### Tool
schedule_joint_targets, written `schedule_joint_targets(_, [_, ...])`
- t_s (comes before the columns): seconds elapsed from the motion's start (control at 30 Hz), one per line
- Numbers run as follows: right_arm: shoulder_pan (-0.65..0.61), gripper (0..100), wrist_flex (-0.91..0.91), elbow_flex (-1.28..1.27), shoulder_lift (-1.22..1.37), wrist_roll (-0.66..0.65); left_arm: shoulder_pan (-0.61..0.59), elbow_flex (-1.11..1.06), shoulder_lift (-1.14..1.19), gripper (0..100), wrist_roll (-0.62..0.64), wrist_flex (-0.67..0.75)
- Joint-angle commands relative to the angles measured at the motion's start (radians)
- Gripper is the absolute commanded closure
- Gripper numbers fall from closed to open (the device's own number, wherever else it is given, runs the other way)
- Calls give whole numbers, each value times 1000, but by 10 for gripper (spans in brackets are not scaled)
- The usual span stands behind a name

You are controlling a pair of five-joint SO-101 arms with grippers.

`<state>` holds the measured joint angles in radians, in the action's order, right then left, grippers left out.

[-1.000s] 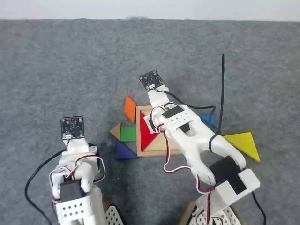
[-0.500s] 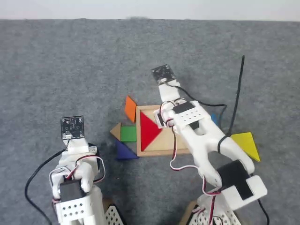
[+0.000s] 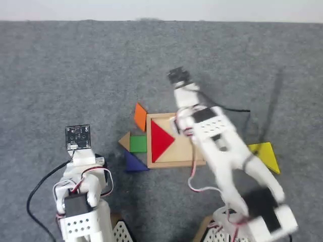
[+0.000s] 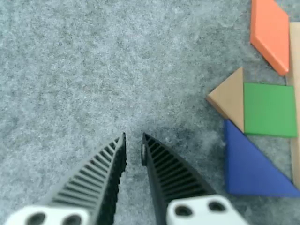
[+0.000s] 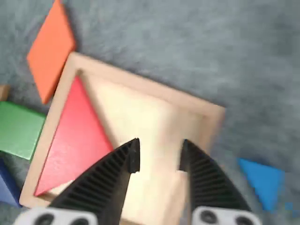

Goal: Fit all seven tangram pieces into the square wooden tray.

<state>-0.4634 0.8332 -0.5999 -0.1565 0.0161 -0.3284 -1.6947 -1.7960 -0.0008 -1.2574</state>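
The square wooden tray sits on a table covered in rough grey felt. It is pale, smooth wood with a low raised rim.

One piece is in it, a glossy red triangle. Its long edge runs flush along the tray wall nearest the green square, and its square corner points in towards the tray's middle. The rest of the tray floor is bare wood.

The green square lies outside that wall, up against it. A small tan wooden triangle is pressed to its far side, with its tip aimed away from the tray. A dark blue triangle lies just beside them, off one tray corner. An orange parallelogram lies off the next corner along the same wall, tilted, with its long axis slanting in towards the tray.

On the opposite side of the tray, a yellow triangle shows partly from under the right arm. A small light blue triangle lies clear of the tray's corner there.

The right gripper hangs over the bare tray floor beside the red triangle. Its ribbed black fingers are spread moderately and hold nothing. The left gripper is over bare felt, well away from the tray on the green square's side, with only a narrow gap between its tips and nothing in it.
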Motion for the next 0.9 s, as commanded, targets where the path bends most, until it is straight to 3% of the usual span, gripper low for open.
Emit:
schedule_joint_targets(0.0, [130,817,130,49,-259,-17,-3,12,-23,950,-6,-5])
schedule_joint_targets(0.1, [272,818,259,52,-389,-48,-3,12,-23,950,-6,-5])
schedule_joint_targets(0.23, [377,816,478,48,-466,-413,-3,12,-23,950,-6,-5])
schedule_joint_targets(0.33, [456,815,598,55,-467,-574,-3,12,-23,950,-6,-5])
schedule_joint_targets(0.47, [538,792,700,52,-443,-887,-3,12,-23,950,-6,-5])
schedule_joint_targets(0.7, [674,669,688,52,-357,-1215,-3,12,-23,950,-6,-5])
schedule_joint_targets(0.87, [808,667,599,52,-240,-1320,-3,12,-23,950,-6,-5])
